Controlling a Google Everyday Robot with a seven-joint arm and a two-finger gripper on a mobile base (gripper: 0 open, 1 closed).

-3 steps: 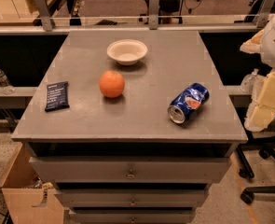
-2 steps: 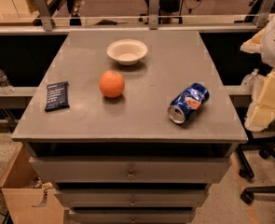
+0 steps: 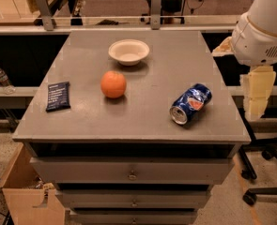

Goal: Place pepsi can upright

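Observation:
The pepsi can (image 3: 190,103) lies on its side on the grey table (image 3: 147,121), near the front right. It is blue and dented, with a red-and-white logo, and its silver end faces the front left. My gripper (image 3: 257,93), cream-coloured, hangs below the white arm housing (image 3: 265,27) just off the table's right edge. It is to the right of the can, apart from it, and holds nothing that I can see.
An orange (image 3: 113,84) sits mid-table, left of the can. A white bowl (image 3: 128,52) stands behind it. A dark blue snack-bar wrapper (image 3: 58,96) lies flat at the left. Drawers front the table. A cardboard box (image 3: 20,191) is at the lower left and chair legs (image 3: 265,172) are at the right.
My arm and gripper have shifted a little to the left, toward the table's right edge. The can, orange, bowl and wrapper have not moved.

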